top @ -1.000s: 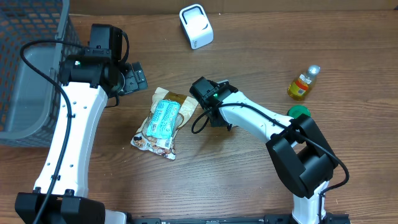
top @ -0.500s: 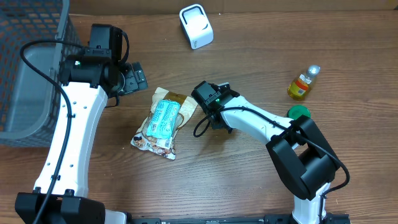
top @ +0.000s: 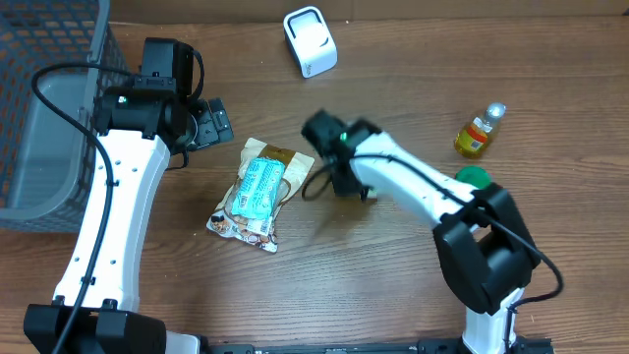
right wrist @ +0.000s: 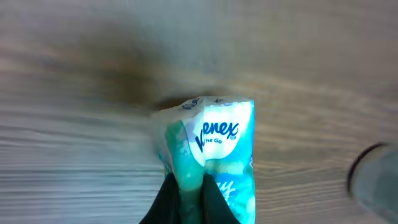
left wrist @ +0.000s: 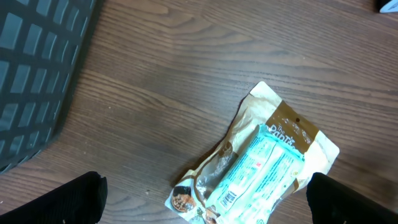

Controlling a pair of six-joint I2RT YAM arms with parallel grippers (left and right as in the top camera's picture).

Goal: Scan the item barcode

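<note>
table (top: 393, 295): wooden top, lying beneath both grippers
basket (top: 39, 118): grey mesh, on the outer side of the left gripper (top: 218, 122) and well apart from the right gripper (right wrist: 189, 202)
left gripper: jaws spread as wide as they go, holding nothing; it hangs above the table near the top corner of the snack bag (top: 257, 192)
right gripper: jaws closed tight on the tissue pack (right wrist: 214, 146), pinching its lower edge; blurred in the overhead view
snack bag: brown and white with another teal tissue pack on top, lying flat on the table between the two grippers
scanner (top: 310, 41): white, standing beyond the right gripper toward the far edge, well apart from it
tissue pack: teal and white, clamped between the right gripper's fingers (right wrist: 168, 196); hidden under that gripper in the overhead view
bottle (top: 479, 133): small, orange contents, on the outer side of the right gripper, well apart
green cap (top: 472, 177): near the bottle, beside the right arm
</note>
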